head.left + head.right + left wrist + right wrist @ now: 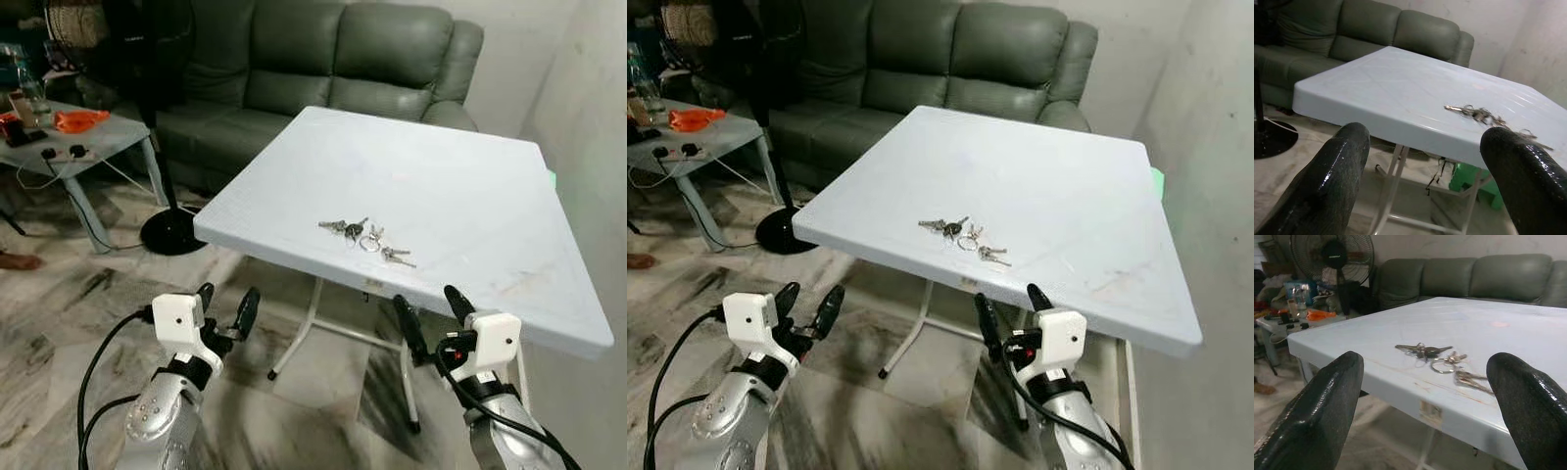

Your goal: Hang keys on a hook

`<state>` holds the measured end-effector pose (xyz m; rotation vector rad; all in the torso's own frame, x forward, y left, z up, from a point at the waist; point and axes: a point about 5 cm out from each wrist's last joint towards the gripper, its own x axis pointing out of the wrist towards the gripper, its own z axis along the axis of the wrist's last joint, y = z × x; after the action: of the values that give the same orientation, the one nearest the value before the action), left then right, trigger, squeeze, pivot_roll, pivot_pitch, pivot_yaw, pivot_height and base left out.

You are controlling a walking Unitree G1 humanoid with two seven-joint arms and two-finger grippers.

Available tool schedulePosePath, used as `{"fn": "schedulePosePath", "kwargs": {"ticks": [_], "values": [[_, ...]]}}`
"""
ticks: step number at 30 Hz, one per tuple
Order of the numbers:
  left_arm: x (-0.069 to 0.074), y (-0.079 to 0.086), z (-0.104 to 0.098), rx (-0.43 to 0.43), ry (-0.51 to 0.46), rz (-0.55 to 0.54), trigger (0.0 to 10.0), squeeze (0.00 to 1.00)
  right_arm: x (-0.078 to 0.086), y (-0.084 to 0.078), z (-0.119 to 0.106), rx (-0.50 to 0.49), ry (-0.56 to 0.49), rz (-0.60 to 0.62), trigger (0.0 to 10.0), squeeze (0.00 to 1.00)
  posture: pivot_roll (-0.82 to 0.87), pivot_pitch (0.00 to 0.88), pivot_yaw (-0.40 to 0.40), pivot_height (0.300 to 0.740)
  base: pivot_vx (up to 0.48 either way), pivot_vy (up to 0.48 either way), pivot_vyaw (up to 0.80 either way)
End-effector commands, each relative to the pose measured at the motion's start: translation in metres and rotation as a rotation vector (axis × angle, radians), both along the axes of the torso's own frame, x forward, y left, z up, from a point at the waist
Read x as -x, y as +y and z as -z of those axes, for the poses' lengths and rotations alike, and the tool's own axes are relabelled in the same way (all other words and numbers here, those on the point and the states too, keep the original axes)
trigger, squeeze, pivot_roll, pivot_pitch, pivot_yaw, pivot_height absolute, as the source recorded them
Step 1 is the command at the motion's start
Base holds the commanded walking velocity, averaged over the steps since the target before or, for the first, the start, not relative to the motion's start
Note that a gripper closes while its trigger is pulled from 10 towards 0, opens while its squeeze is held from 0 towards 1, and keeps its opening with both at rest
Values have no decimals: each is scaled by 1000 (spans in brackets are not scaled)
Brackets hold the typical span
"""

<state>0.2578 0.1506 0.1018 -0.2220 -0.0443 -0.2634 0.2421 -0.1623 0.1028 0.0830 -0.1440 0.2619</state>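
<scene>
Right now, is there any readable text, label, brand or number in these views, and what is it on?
None can be read.
Small sticker on the near edge of the white table, at: too blurred to read.
Keys on the table: any markings too small to read.
Bottles and clutter on the side table by the sofa: too small and dark to read.

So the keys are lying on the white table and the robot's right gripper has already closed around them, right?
Not quite. The keys do lie on the white table, but the right gripper is open and short of the table's near edge, touching nothing. The right wrist view shows this.
</scene>
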Motion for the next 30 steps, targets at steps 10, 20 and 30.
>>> {"fn": "schedulePosePath", "kwargs": {"ticks": [10, 20, 30], "values": [[-3, -5, -5, 0, -5, 26, 10000, 0, -1, 0, -7, 10, -19, -2, 10000, 0, 15, 0, -40, 740, 397, 0, 0], [-3, -8, -5, -1, -9, 37, 10000, 0, -1, 1, -5, 17, -15, -13, 10000, 0, 18, 0, -40, 740, 397, 0, 0], [-1, -16, -2, -21, 2, 47, 10000, 0, -2, 1, -5, 44, -9, -38, 10000, 0, 22, 0, -44, 740, 109, 0, 0]]}}
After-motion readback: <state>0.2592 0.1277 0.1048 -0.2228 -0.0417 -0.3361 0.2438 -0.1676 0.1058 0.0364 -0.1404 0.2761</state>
